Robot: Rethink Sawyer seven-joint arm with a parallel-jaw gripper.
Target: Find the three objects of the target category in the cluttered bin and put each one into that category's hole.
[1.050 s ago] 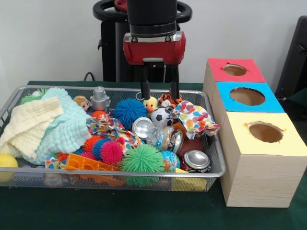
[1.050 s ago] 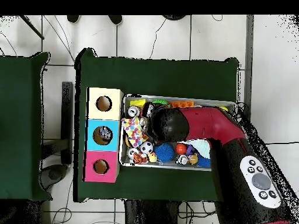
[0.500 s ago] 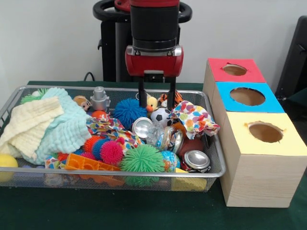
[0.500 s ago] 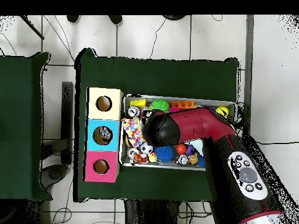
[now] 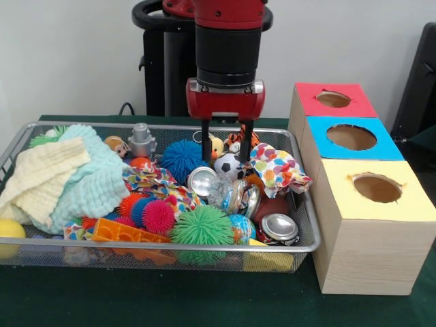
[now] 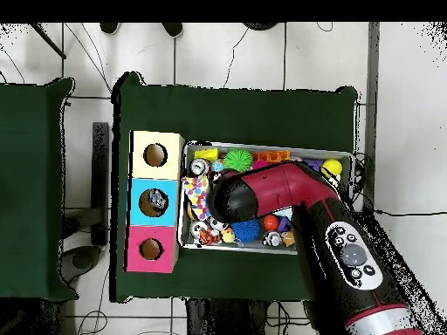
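Observation:
My gripper [image 5: 227, 158] hangs open over the right half of the wire bin [image 5: 170, 246]. Its fingertips [image 5: 206, 161] straddle the soccer ball [image 5: 229, 166], with the yellow duck [image 5: 216, 145] and tiger toy [image 5: 239, 141] just behind and nothing held. A silver can [image 5: 201, 180] lies just in front of the finger on the left in the front view; a second can [image 5: 279, 228] rests at the bin's front right. Beside the bin stand three boxes with a red-topped hole [image 5: 334, 99], a blue-topped hole [image 5: 351, 137] and a yellow-topped hole [image 5: 377, 187]. From above, the arm [image 6: 262, 194] hides the gripper.
The bin also holds a blue spiky ball [image 5: 182, 158], a green one [image 5: 201, 228], a pink one [image 5: 158, 216], folded cloths [image 5: 68, 178], a dotted cloth [image 5: 276, 167], a grey robot figure [image 5: 142, 141], an orange block [image 5: 126, 234] and a yellow ball [image 5: 9, 230].
The gripper has come down toward the bin, still open. Seen from above, the arm has swung left over the bin.

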